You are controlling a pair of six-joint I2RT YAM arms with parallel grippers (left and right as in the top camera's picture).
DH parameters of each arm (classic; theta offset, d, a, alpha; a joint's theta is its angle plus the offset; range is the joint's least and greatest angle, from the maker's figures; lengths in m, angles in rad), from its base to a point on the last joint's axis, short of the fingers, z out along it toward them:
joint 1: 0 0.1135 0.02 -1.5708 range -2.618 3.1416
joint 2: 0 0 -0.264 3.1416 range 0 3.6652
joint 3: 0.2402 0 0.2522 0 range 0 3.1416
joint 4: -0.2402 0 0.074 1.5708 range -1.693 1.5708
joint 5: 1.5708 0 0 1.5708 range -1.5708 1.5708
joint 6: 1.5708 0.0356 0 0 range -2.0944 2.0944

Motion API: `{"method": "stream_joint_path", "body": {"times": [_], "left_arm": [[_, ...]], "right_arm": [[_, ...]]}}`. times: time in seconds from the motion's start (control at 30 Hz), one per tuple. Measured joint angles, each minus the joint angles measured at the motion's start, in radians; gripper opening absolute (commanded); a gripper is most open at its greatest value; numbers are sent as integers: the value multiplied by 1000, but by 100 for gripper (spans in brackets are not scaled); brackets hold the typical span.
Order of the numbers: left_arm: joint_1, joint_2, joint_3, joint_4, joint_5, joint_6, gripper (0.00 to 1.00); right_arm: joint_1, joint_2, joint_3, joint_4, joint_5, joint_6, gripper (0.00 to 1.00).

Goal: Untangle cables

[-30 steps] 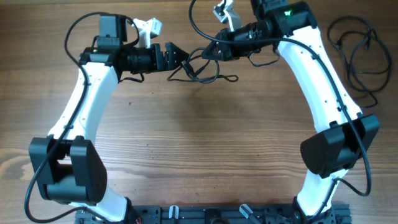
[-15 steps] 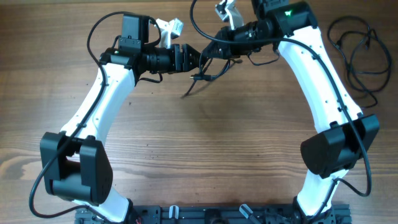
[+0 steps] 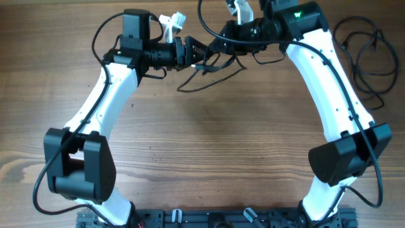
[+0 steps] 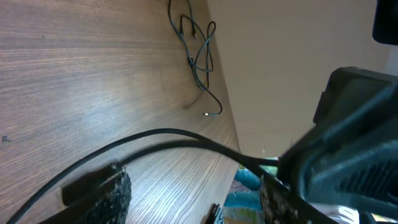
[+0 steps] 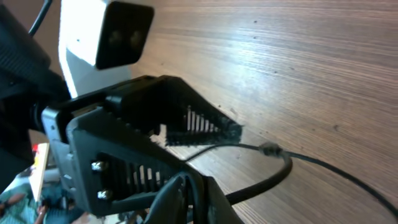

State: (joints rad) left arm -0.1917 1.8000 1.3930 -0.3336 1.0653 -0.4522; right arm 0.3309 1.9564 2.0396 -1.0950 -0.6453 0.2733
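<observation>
View from overhead: left arm [image 3: 95, 107] and right arm [image 3: 329, 82] rise from the lower corners of the frame and meet at upper centre above a wooden table [image 3: 209, 152]. The left gripper [image 3: 201, 50] and right gripper [image 3: 216, 45] face each other, tips nearly touching. The tangled cable [image 3: 212, 68], thin and black, hangs in loose loops just below the two tips and trails toward the lower left. A second cable bundle [image 3: 364, 50] lies in open loops at the upper right of the frame, well apart from both grippers.

View from the left wrist: the left gripper [image 4: 189, 190] stands open. One ribbed finger is at lower left and the other at lower right. Two strands of the tangled cable [image 4: 161, 134] arch across the gap between them, held by neither finger. The second cable bundle [image 4: 198, 53] lies at upper centre near the table edge, one pale tip pointing left in the frame.

View from the right wrist: the right gripper [image 5: 186, 193] sits at the lower edge of the frame, its fingers pressed close together about a strand of the tangled cable [image 5: 285, 169]. That strand curves away to the right past a small plug [image 5: 268, 149]. The ribbed left gripper [image 5: 193, 127] fills mid-frame, with a white camera housing [image 5: 106, 34] at upper left.
</observation>
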Motion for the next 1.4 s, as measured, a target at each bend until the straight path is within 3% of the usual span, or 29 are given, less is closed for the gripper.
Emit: {"method": "stream_joint_path", "body": {"times": [0.13, 0.33, 0.6, 0.7, 0.8, 0.93, 1.03, 1.2, 1.4], "left_arm": [[2, -3, -2, 68, 153, -3, 69], [-8, -11, -2, 73, 263, -3, 67], [5, -11, 0, 47, 275, 2, 61], [7, -13, 5, -93, 138, 37, 62], [-19, -12, 7, -201, -163, 51, 65], [-129, 18, 8, -124, -505, 53, 65], [-191, 92, 9, -59, -657, 43, 61], [-215, 216, 9, 0, -805, 20, 63], [-218, 321, 8, 71, -868, 3, 64]], "right_arm": [[-6, 11, -6, -19, 198, 40, 69], [-6, 24, -18, -80, 402, 75, 80], [-9, 24, -19, -99, 445, 58, 84], [-14, 24, -19, -101, 446, 41, 85], [-26, 24, -19, -101, 448, 35, 85], [-60, 24, -19, -102, 448, 35, 85], [-79, 24, -19, -116, 448, 35, 85], [-81, 24, -19, -125, 448, 35, 85], [-81, 24, -19, -125, 448, 13, 85]]}}
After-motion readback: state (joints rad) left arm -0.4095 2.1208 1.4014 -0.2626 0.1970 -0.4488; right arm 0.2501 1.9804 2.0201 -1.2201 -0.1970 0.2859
